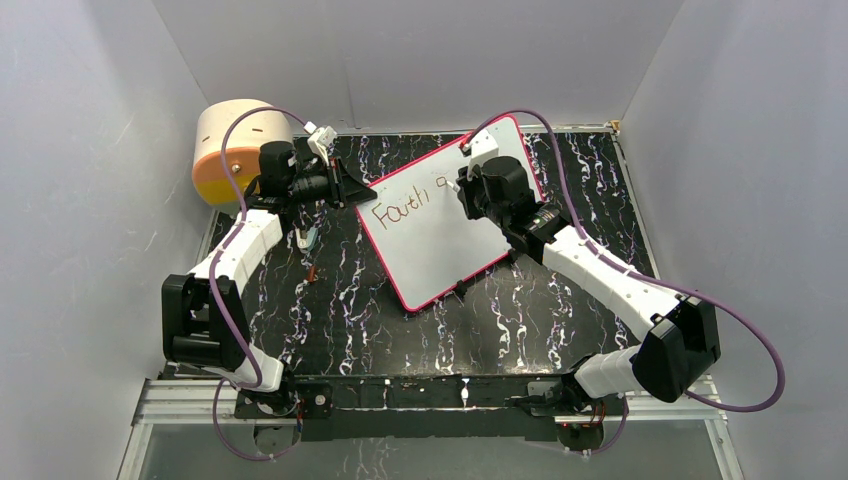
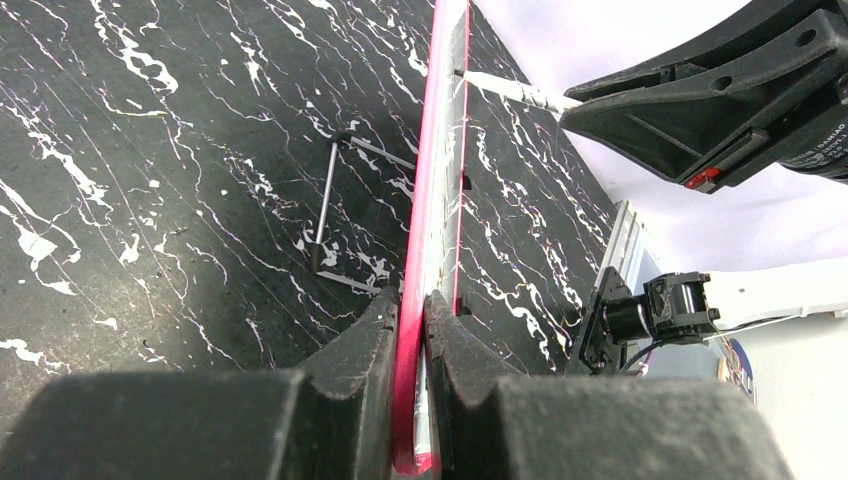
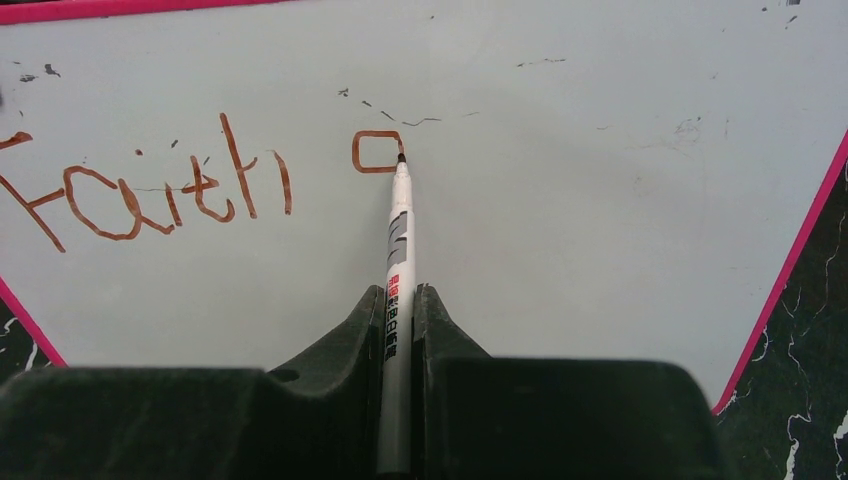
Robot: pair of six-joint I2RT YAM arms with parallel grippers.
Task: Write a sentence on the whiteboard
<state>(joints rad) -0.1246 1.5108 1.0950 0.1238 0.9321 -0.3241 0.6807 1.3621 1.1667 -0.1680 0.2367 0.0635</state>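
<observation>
even bright light, soft shadows, blurred foreground

Black marbled table (image 1: 340, 325) with whiteboard (image 1: 450, 250), tan-orange drum (image 1: 240, 140) at far-left corner

**Left arm** (image 1: 235, 250): base well near-left of the whiteboard (image 1: 450, 250). It folds sharply out to the left, and the white forearm runs up toward the board's left corner.

**Left gripper** (image 2: 410, 300): at the board's left edge, jaws pinched onto the pink frame, one finger on each face.

**Right arm** (image 1: 610, 275): base well near-right of the board. It bends out past the board's right side, and the forearm slants up-left across the board's right edge.

**Right gripper** (image 3: 398, 295): over the board's upper middle, jaws clamped on a marker (image 3: 398, 230) whose tip touches the board.
</observation>
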